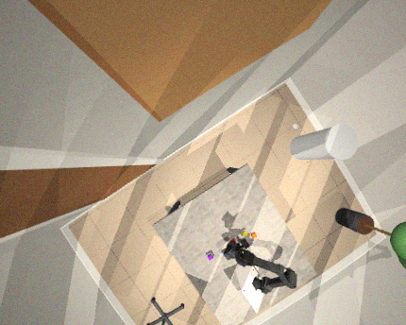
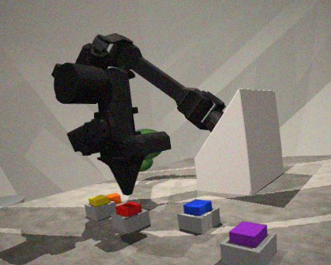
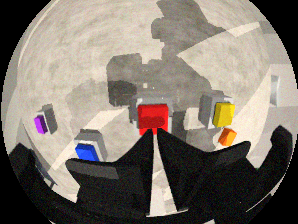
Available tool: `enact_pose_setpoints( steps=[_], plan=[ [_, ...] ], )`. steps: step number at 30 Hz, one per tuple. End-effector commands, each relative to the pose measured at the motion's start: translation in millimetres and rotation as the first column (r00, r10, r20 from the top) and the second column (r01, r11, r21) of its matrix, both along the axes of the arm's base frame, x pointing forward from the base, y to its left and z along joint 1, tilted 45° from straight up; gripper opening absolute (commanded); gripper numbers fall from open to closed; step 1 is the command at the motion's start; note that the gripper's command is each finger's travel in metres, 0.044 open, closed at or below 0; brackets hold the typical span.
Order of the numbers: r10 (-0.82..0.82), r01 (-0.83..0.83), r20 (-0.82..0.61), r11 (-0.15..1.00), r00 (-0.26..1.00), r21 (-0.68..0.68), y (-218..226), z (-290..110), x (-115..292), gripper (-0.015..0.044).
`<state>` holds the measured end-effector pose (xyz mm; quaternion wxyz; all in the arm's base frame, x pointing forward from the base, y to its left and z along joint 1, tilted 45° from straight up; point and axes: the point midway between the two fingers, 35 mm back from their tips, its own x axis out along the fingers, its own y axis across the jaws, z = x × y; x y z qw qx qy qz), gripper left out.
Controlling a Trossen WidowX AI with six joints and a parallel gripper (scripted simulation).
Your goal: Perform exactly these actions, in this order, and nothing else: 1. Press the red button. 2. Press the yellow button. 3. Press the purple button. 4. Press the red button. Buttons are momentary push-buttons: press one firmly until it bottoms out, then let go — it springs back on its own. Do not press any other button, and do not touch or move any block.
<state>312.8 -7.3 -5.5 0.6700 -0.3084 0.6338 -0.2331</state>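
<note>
The red button (image 2: pixel 128 209) (image 3: pixel 153 117) sits on a grey base near the front left. My gripper (image 2: pixel 125 191) (image 3: pixel 154 132) is shut and empty, its tip a short way above the red button. The yellow button (image 2: pixel 98 200) (image 3: pixel 224 112) (image 1: pixel 245 232) stands just left of the red one in the exterior view, with an orange button (image 2: pixel 114 197) (image 3: pixel 228 137) (image 1: pixel 253 234) behind it. The purple button (image 2: pixel 248 233) (image 3: pixel 41 123) (image 1: pixel 210 256) is at the front right.
A blue button (image 2: pixel 197 206) (image 3: pixel 88 152) stands between the red and purple ones. A white wedge block (image 2: pixel 241 142) stands behind on the right. A green rounded object (image 2: pixel 147 159) is partly hidden behind the arm.
</note>
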Motion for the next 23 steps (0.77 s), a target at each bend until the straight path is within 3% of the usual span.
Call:
enact_pose_setpoints(
  steps=[1, 7, 14, 23],
  plan=[
    [-0.006, 0.006, 0.009, 1.000, 1.000, 0.009, 7.2, 4.2, 1.8, 0.0046],
    [0.008, -0.008, -0.003, 0.998, 1.000, 0.059, 100.4, -43.0, -14.1, 0.0204],
    [-0.005, 0.005, 0.000, 1.000, 1.000, 0.031, 194.7, -103.0, -80.4, 0.0387],
    [-0.007, 0.007, 0.007, 1.000, 1.000, 0.022, 202.0, -108.7, -88.7, 0.0400]
  ],
)
